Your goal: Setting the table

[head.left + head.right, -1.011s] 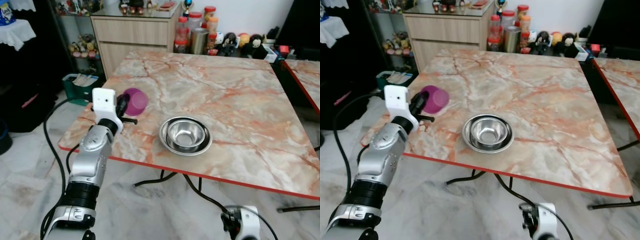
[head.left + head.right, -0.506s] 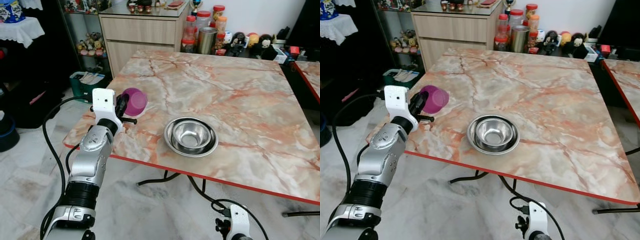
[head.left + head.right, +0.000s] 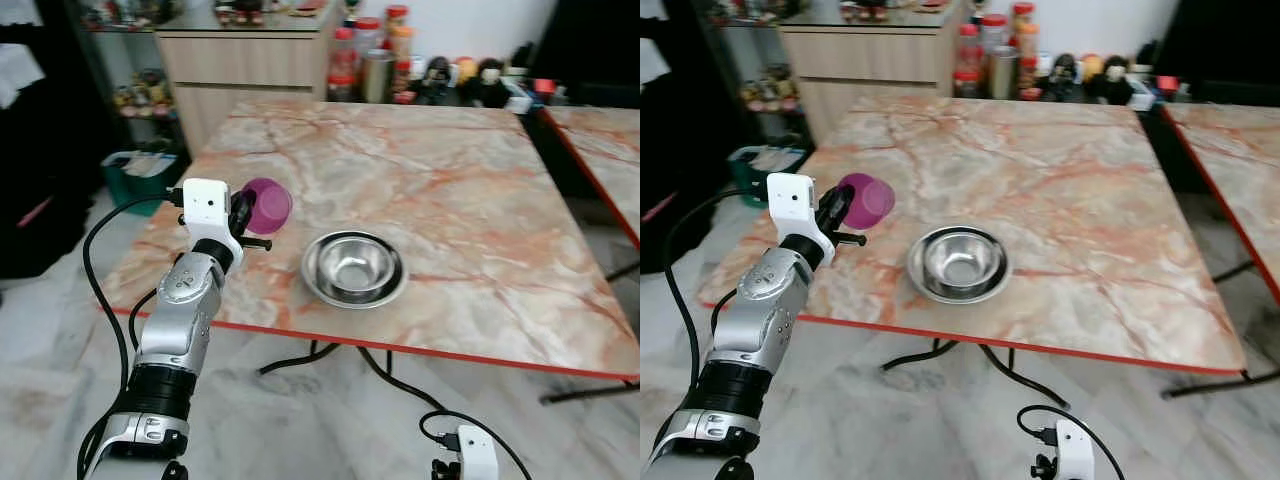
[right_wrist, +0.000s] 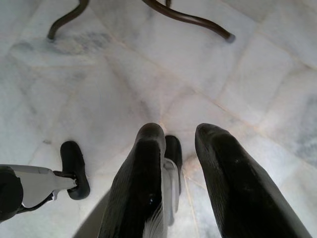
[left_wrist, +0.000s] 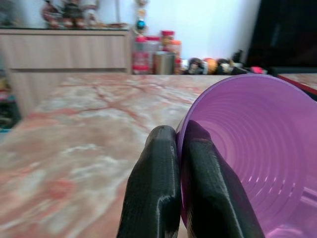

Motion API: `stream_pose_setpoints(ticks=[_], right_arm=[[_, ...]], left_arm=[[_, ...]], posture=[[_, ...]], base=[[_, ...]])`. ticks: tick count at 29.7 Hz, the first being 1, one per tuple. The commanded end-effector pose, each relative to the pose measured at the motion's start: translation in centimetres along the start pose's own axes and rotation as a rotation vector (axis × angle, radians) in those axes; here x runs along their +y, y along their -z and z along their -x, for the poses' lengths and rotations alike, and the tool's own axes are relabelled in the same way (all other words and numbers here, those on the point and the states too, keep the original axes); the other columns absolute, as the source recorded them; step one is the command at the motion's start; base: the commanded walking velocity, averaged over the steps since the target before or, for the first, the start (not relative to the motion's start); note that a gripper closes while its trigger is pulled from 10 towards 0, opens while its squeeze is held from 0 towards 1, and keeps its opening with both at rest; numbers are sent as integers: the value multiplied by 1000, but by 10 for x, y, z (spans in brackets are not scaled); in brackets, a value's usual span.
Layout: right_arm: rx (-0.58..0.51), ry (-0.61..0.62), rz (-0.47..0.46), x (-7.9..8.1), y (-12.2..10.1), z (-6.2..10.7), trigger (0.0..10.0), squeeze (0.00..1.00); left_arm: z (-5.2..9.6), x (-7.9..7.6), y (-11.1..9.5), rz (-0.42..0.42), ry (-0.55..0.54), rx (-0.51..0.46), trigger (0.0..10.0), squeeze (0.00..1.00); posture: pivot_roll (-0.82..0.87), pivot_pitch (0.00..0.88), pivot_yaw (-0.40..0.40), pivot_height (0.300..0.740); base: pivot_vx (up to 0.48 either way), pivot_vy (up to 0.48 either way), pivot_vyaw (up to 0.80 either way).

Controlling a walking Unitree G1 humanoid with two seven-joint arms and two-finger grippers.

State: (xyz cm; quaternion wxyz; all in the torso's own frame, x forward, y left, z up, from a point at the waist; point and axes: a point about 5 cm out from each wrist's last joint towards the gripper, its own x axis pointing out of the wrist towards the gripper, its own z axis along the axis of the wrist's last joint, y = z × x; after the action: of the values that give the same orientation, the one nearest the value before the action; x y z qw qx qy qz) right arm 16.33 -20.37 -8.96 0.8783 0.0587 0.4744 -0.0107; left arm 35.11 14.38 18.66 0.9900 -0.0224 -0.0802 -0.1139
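I've got a translucent purple cup (image 3: 268,204), ribbed inside, tipped on its side, held above the near-left corner of the marble surface (image 3: 480,200). Left gripper (image 5: 182,163) has its jaws clamped on the cup's rim, one finger inside, one outside. Steel bowl (image 3: 354,268) sits upright on the surface just right of the cup, apart from it; looks like two nested, can't confirm. Cup's far side is cut off in the wrist view. Right gripper (image 4: 181,168) hangs low over the floor (image 4: 247,64), jaws slightly apart, holding nothing. Versus 0.5 s ago: camera shifted, cup and grip unchanged, bowl hasn't moved on the surface.
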Motion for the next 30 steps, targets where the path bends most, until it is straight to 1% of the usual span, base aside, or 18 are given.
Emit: stream_pose_setpoints(ticks=[1,8,13,18,30], right_arm=[[-13,-2,4,-1,-2,0,10000,0],[-9,0,13,-2,0,1,10000,0],[-7,-2,12,-3,0,1,10000,0],[-2,-6,10,-4,2,2,10000,0],[1,-4,14,-5,5,2,10000,0]], left_arm=[[0,2,-3,-22,-6,3,10000,0],[0,4,0,-44,-24,20,10000,0],[0,4,0,-44,-24,19,10000,0],[0,4,-1,-43,-25,18,10000,0],[-1,4,-2,-45,-22,20,10000,0]], posture=[[61,0,0,740],[63,0,-1,740],[63,0,-1,740],[63,0,0,740],[67,0,3,740]], base=[[0,0,0],[0,0,0],[0,0,0],[243,0,-443],[242,0,0]])
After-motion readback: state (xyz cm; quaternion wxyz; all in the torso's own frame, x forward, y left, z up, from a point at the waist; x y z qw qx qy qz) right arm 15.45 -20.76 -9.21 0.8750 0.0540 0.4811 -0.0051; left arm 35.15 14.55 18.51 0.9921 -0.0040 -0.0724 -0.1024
